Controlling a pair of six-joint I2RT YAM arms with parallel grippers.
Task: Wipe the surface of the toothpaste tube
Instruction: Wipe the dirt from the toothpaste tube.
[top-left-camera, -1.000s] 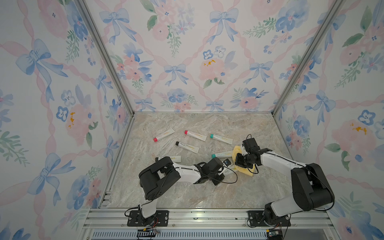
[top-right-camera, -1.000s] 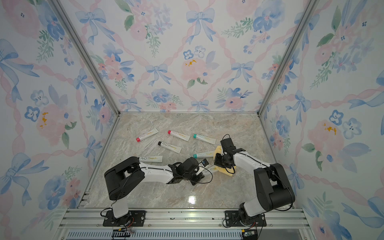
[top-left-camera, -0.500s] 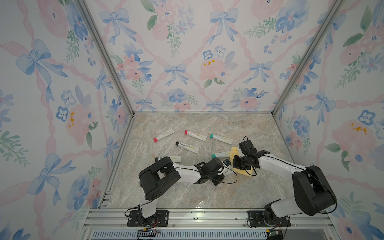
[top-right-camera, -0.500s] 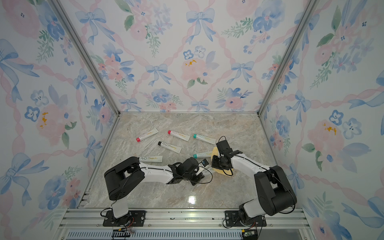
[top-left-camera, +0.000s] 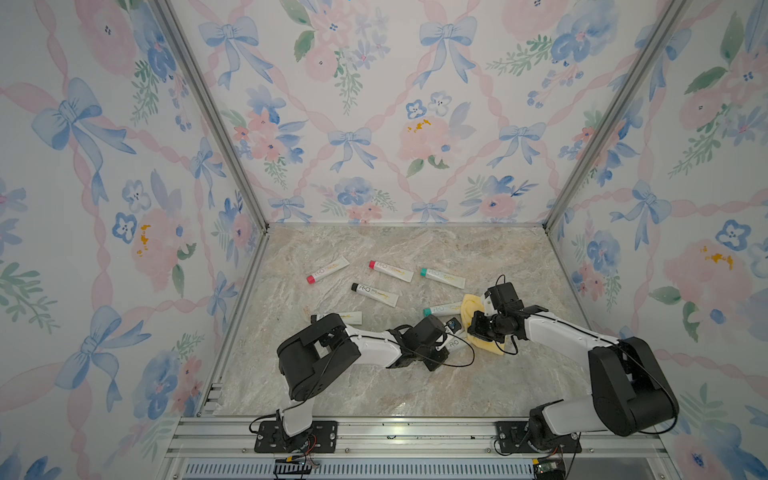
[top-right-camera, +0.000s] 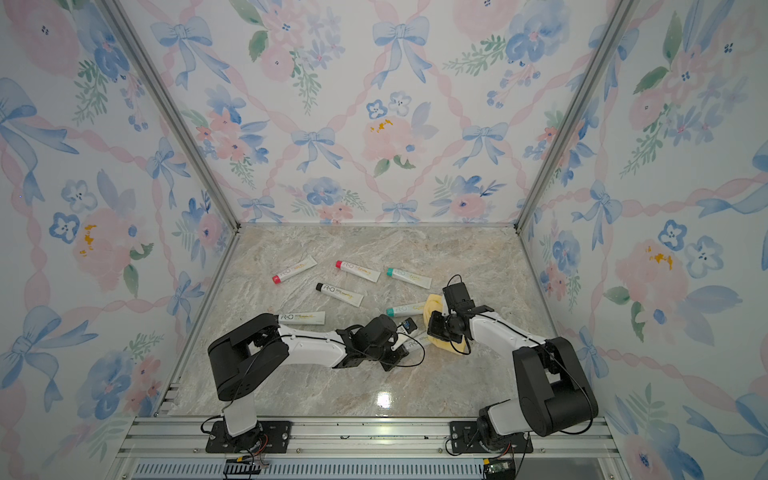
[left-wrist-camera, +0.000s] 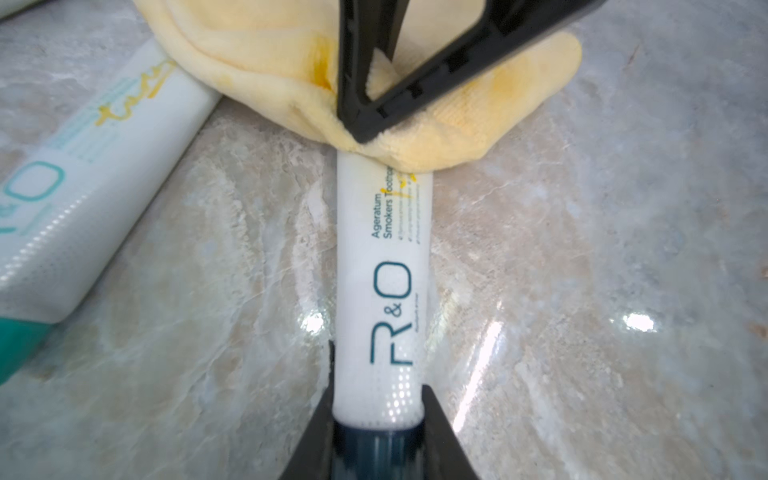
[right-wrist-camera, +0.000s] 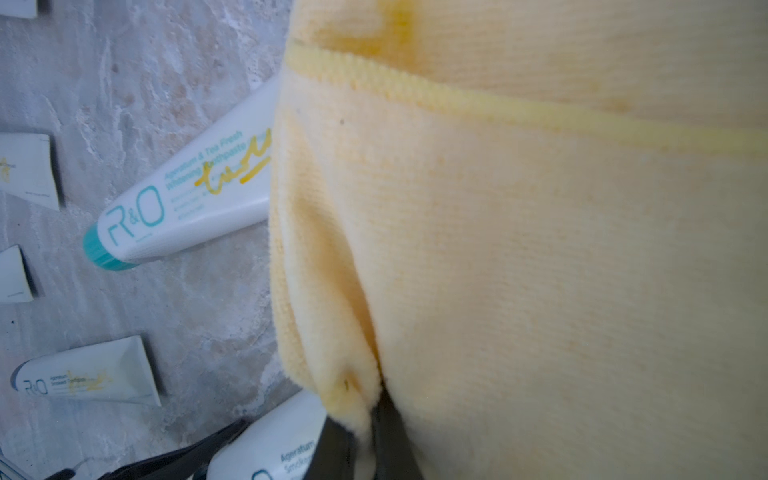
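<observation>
In both top views a marble-patterned tabletop (top-left-camera: 415, 386) forms the floor of a booth. Its walls (top-left-camera: 374, 124) carry wallpaper of blue bows and pink flowers, aluminium posts (top-left-camera: 211, 112) run up the corners, and a metal rail (top-left-camera: 415, 432) edges the near side. The yellow cloth (top-left-camera: 468, 305) lies crumpled on the stone. A teal-capped tube (top-left-camera: 442, 309) touches the cloth's edge on the left arm's side, and five loose tubes (top-left-camera: 374, 294) lie scattered farther out on that side and toward the back wall. The toothpaste tube (top-left-camera: 454, 343) lies flat at the cloth's near end, with the left gripper (top-left-camera: 448, 337) at its cap end and the right gripper (top-left-camera: 476, 326) on top of the cloth. In the left wrist view the surface is glossy, with pale veins and bright glints. The left gripper's fingers (left-wrist-camera: 432, 403) are clamped on either side of the white tube just above its dark cap, and the tube's far end disappears under the cloth. There the right gripper's tips meet in a point, pinching a fold and pressing it onto the tube. In the right wrist view the cloth fills most of the frame, its stitched hem crossing it and yellow stains near the top. The right fingers (right-wrist-camera: 386, 436) are closed on a bunched corner. Beside the cloth, grey-beige stone shows around the teal-capped tube.
</observation>
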